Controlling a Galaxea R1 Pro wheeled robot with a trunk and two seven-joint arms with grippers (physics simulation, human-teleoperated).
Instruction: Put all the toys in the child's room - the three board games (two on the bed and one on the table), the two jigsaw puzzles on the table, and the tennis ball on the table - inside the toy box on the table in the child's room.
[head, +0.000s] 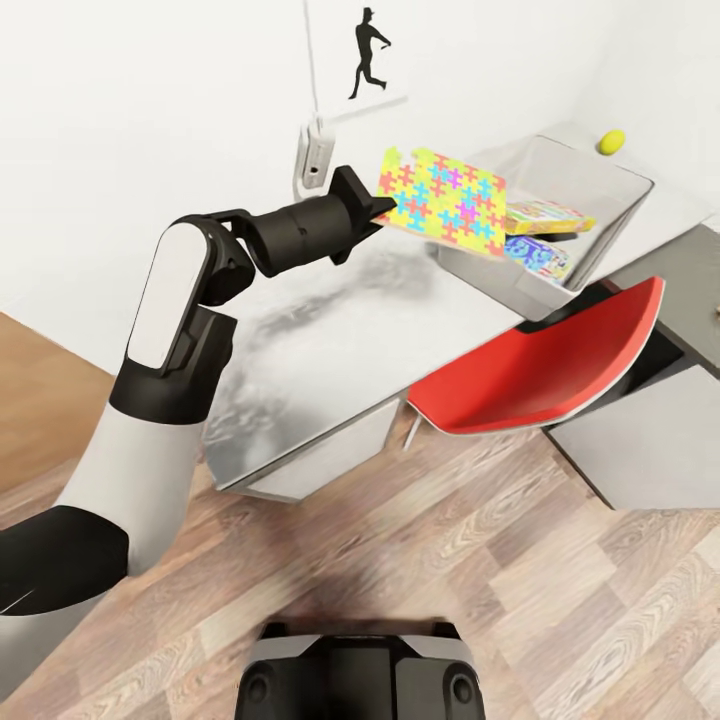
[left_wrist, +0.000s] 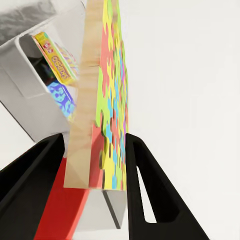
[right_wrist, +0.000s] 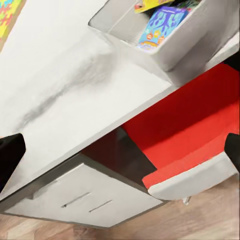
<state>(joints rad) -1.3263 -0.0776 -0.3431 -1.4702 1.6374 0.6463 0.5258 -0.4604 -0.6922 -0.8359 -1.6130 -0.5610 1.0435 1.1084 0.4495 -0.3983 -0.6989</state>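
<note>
The left gripper clamps a jigsaw puzzle by its edge; the toy box lies just beyond and below its fingertips.

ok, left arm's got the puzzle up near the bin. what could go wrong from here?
1. The left gripper pinches the jigsaw puzzle only at one edge; held out flat like that, it could tilt or slip.
2. The puzzle hangs at the toy box's near rim, not past it; released now, it might catch the wall and slide onto the table.
3. Two board games already lean inside, so the puzzle may prop up on them.
</note>
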